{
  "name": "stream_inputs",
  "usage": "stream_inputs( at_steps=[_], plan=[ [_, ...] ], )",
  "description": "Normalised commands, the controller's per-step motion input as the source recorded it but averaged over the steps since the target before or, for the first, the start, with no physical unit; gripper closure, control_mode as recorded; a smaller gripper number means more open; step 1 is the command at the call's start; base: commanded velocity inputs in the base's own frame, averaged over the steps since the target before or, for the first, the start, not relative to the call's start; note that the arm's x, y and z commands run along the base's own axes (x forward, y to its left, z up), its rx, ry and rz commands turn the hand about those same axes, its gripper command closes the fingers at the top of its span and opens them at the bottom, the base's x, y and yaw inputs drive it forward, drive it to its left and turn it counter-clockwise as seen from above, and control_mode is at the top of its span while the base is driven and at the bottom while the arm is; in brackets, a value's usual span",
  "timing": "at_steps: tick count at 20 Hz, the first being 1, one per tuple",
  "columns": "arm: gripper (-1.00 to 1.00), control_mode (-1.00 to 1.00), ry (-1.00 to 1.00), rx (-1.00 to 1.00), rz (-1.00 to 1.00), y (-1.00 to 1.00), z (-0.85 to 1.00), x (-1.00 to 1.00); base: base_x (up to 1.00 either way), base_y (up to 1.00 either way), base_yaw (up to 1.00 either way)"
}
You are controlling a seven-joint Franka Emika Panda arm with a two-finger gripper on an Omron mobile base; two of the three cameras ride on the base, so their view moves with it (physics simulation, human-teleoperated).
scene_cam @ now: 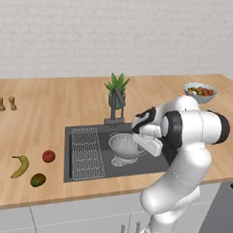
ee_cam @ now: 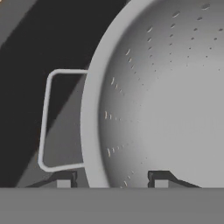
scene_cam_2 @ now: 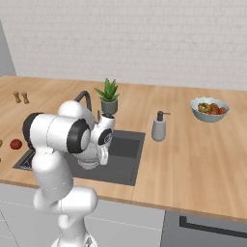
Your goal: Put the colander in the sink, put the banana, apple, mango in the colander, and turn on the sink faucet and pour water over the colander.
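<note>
— Gripper (ee_cam: pixel 112 179) straddles the rim of the colander (ee_cam: pixel 175 96): one finger inside the bowl, one outside near the wire handle, not yet pinching the wall.

— Where is the colander?

— It sits in the sink (scene_cam: pixel 155 161), beside the wire rack (scene_cam: pixel 86 153). Banana (scene_cam: pixel 20 166), apple (scene_cam: pixel 49 156) and mango (scene_cam: pixel 38 180) lie on the counter, far left of the gripper.

Left of the sink (scene_cam: pixel 82 177) the bench (scene_cam: pixel 41 115) lies open around the fruit — behind the sink, faucet (scene_cam: pixel 116 109) and plant (scene_cam: pixel 116 89) block the way.
</note>
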Motion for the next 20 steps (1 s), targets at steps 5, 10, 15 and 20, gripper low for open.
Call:
stream_inputs(
  at_steps=[5, 10, 15, 20],
  plan=[
    [1.00, -1.00, 0.00, 0.00, 0.03, 0.47, -0.47, 0.30, 0.00, 0.00, 0.00],
    [1.00, -1.00, -0.02, 0.00, 0.02, 0.28, -0.37, 0.22, 0.00, 0.00, 0.00],
    [1.00, -1.00, -0.05, -0.01, 0.00, 0.07, -0.48, 0.29, 0.00, 0.00, 0.00],
    [1.00, -1.00, -0.04, 0.00, 0.00, 0.06, -0.36, 0.16, 0.00, 0.00, 0.00]
  ],
)
